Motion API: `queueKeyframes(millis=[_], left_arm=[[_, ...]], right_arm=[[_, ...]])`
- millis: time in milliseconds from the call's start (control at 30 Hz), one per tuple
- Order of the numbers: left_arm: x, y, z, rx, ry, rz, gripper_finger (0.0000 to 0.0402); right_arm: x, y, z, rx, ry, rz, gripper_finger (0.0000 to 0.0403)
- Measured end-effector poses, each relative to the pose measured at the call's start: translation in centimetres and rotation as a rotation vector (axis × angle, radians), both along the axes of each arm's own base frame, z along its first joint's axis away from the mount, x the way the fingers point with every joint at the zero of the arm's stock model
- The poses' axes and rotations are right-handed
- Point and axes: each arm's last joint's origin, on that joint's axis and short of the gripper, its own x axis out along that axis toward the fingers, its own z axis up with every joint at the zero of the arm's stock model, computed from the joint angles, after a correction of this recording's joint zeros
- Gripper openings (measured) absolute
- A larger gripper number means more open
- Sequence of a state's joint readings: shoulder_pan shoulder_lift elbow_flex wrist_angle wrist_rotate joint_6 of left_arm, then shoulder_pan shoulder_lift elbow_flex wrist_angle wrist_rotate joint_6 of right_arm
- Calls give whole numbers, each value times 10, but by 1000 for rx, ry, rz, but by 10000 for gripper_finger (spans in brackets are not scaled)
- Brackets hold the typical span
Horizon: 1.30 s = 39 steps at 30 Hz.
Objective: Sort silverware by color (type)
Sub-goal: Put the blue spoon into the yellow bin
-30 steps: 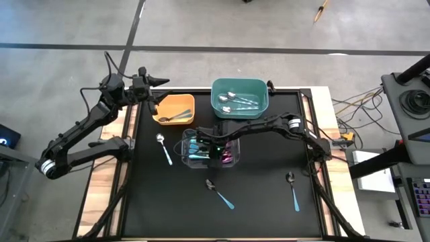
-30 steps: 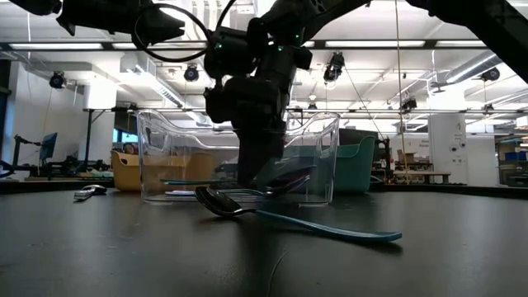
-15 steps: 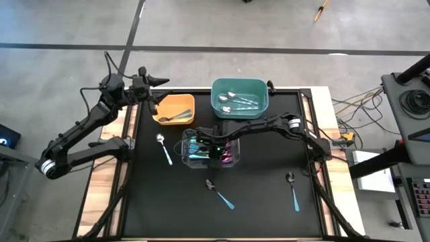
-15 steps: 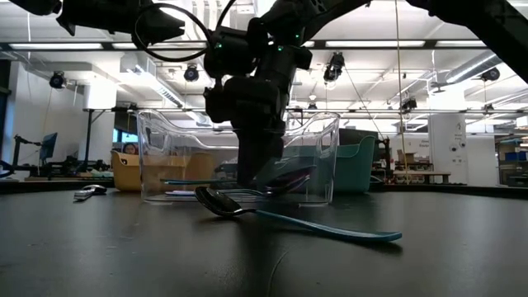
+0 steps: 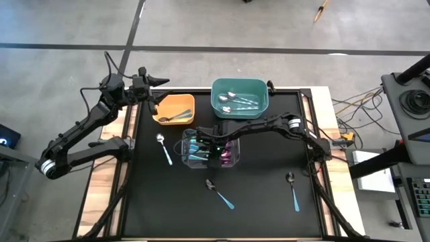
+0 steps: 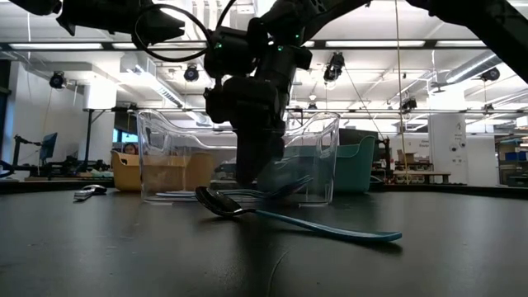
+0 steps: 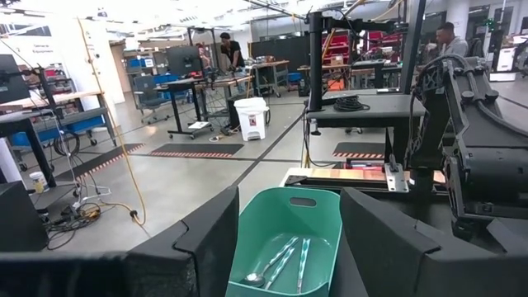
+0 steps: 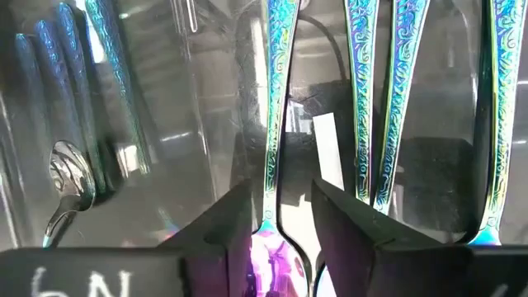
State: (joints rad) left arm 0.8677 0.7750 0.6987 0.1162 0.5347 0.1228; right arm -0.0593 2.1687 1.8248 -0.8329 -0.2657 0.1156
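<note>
My right gripper [image 5: 216, 149] reaches slanting down into the clear bin [image 5: 187, 144] at the table's middle and stands open. An iridescent spoon [image 8: 272, 124] lies on the bin's floor between its fingers, beside other iridescent spoons [image 8: 388, 107]. Three more spoons lie loose on the black table, at the left [image 5: 164, 148], the near middle [image 5: 219, 193] and the near right [image 5: 293, 189]. My left gripper [image 5: 158, 82] waits open, high above the table's far left corner.
An orange bin [image 5: 166, 102] with dark spoons stands at the far left. A teal bin [image 5: 216, 94] with silver spoons stands at the far middle. Bare black table lies near and to the right. The near-middle spoon [image 6: 297, 221] lies just in front of the clear bin [image 6: 165, 157].
My right gripper has opened inside the clear bin without moving away. The iridescent spoon it held, whose handle stood tilted up, has dropped and now lies flatter on the bin's floor.
</note>
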Motion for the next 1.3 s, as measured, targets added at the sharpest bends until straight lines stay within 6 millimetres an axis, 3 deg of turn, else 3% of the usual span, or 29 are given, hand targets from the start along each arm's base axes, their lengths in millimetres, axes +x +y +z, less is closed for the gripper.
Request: queueKeyframes(millis=[267, 767, 1300], left_arm=[[0, 0, 0, 0, -1, 0, 194], [0, 0, 0, 2, -1, 0, 194], [0, 1, 0, 0, 0, 0, 194]], right_arm=[[-3, 0, 19, 16, -31, -51, 123], [-8, 1, 66, 75, -97, -196, 93], [-46, 17, 110, 68, 28, -321, 95]])
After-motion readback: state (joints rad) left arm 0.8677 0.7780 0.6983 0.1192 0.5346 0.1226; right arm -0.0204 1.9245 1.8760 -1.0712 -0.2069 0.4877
